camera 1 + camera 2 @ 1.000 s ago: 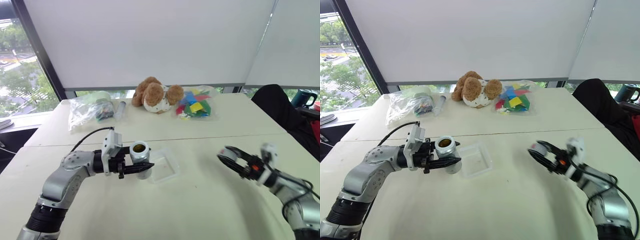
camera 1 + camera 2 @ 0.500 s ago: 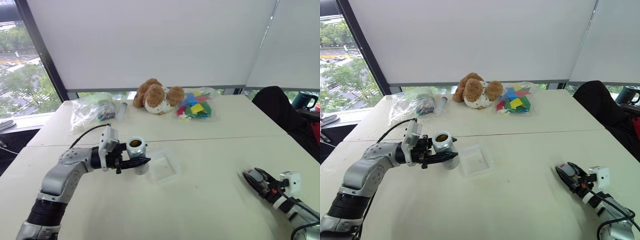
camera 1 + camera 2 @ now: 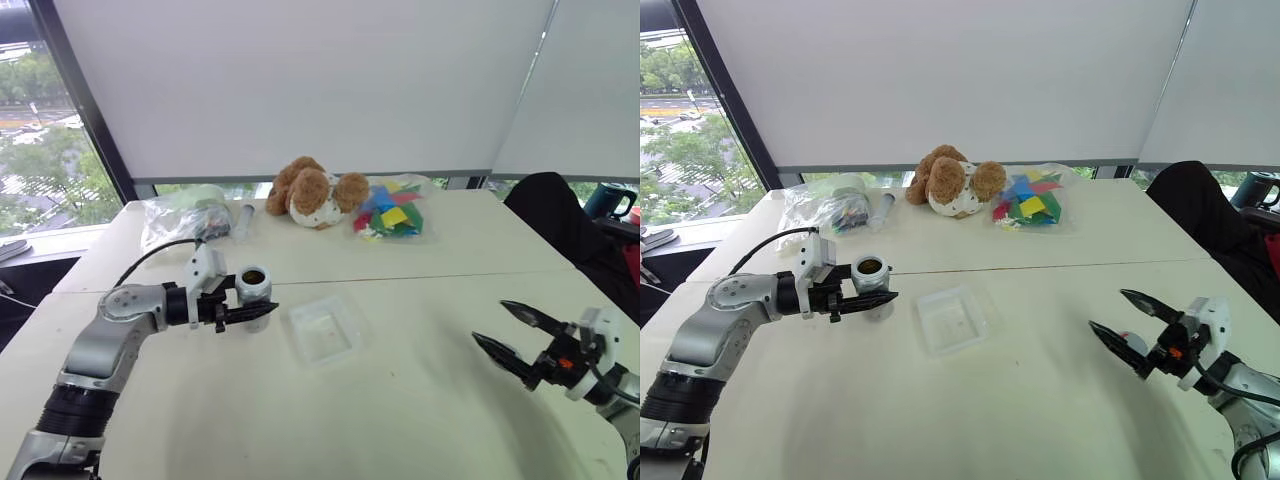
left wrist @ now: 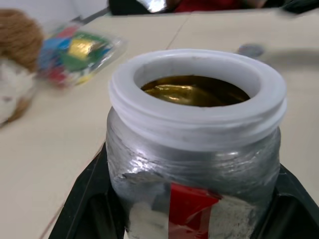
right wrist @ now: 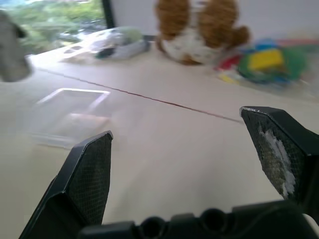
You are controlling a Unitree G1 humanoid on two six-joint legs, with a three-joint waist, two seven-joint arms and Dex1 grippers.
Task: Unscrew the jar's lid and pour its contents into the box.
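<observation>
The jar [image 3: 253, 289], silvery with a red patch and no lid on, is upright above the table with my left gripper [image 3: 262, 309] shut on its body. It hangs left of the box [image 3: 325, 331], a clear shallow tray lying flat. The contents [image 4: 194, 92] show as a golden-brown mass inside the jar's white mouth. The lid [image 4: 250, 50], a small grey disc, lies on the table to the far right. My right gripper [image 3: 493, 324] is open near it with nothing between its fingers, pointing level toward the box [image 5: 74, 112].
A brown and white plush toy [image 3: 312, 190], a bag of coloured pieces [image 3: 392, 212], a clear bag [image 3: 178, 220] and a grey tube [image 3: 243, 218] line the far edge. A black chair [image 3: 560, 220] and a mug [image 3: 608, 197] stand off the right side.
My left gripper carried the jar leftward, away from the box. My right gripper went down to the table with the lid, opened, and now stands raised and empty.
</observation>
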